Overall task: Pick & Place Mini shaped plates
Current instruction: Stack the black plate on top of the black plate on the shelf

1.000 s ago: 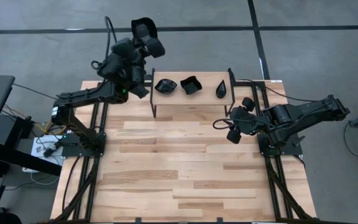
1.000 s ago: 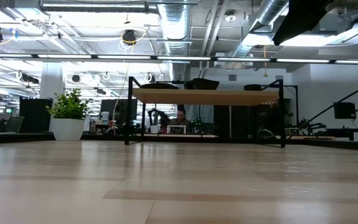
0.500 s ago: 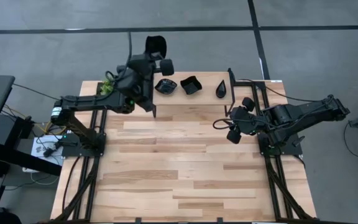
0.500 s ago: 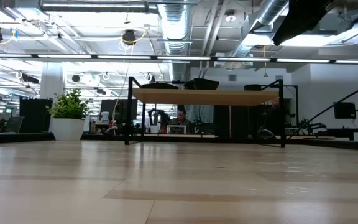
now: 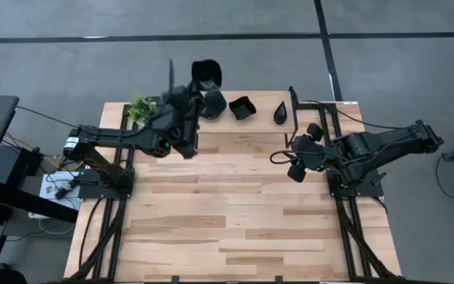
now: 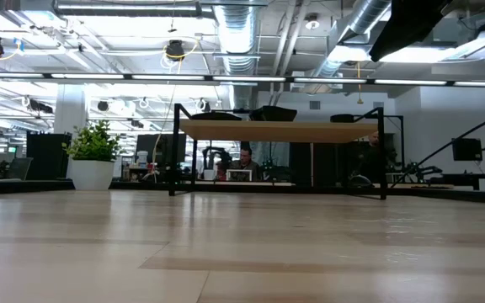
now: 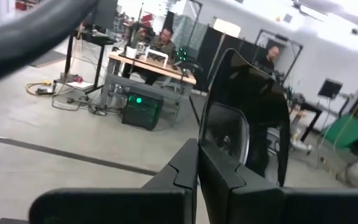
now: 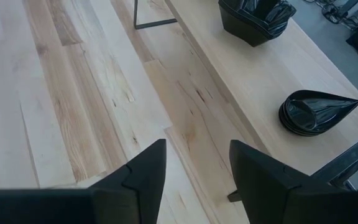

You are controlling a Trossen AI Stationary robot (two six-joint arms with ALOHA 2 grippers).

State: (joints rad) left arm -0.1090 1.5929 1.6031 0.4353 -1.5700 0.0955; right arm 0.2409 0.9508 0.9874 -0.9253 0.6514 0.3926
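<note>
My left gripper [image 5: 203, 87] hangs above the left end of the low wooden shelf [image 5: 243, 125] at the table's far edge, shut on a glossy black mini plate [image 5: 206, 72]. On the shelf rest a stack of wavy-edged square plates [image 5: 242, 108] and a stack of teardrop plates [image 5: 280, 113]. The gripper covers the shelf's left end. My right gripper [image 5: 288, 160] waits open over the table, just near of the shelf's right end, with nothing between its fingers [image 8: 148, 168]. My left gripper pinches the plate's lower rim [image 7: 211, 152] between its two fingers [image 7: 188, 163]. The fingers come level, pointing toward the table's far edge. The plate stands on edge beyond the fingertips, upright and lifted clear of the shelf.
A small green potted plant [image 5: 140, 109] stands at the table's far left, beside the left arm. The shelf's black metal legs [image 6: 175, 151] rise from the table. The wide wooden tabletop [image 5: 235, 213] lies near of the shelf. People sit at desks in the room beyond.
My left gripper has carried the plate down and toward the table's right, from beyond the far left corner to above the shelf's left end, swinging its aim with it. It has stayed shut on the plate. The potted plant has come out from under the arm.
</note>
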